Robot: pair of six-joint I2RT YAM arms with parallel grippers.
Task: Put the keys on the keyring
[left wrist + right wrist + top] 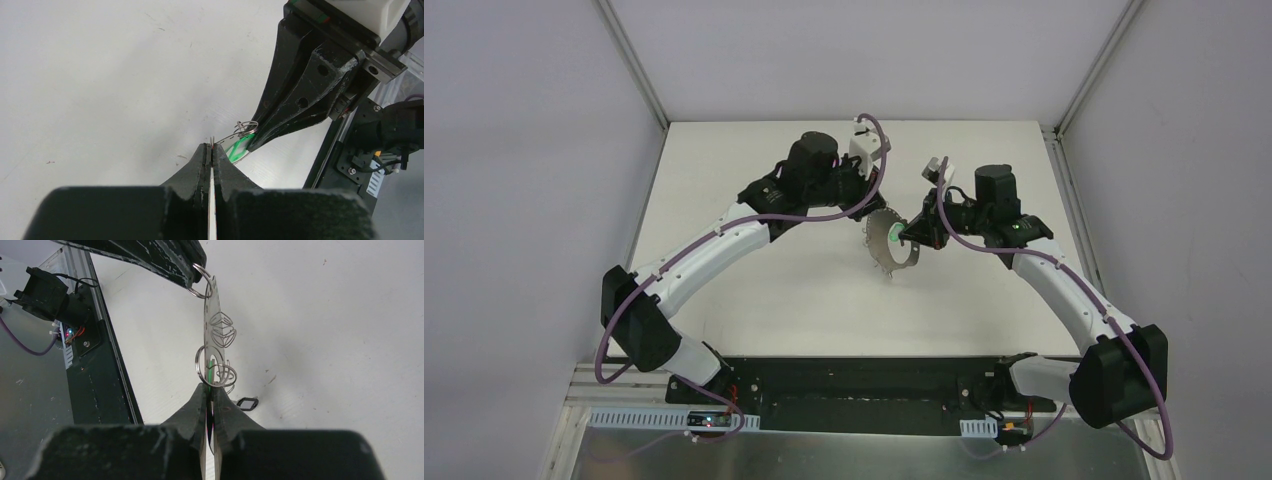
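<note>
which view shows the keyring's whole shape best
Top external: the keyring shows its full round outline there. Right wrist sees it edge-on, with its small loops clear; left wrist catches only a thin sliver.

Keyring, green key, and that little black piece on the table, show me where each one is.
keyring (211, 302): right wrist view, flat metal band near its top.
green key (240, 148): left wrist view, its green part.
black piece (247, 403): right wrist view, its middle.
</note>
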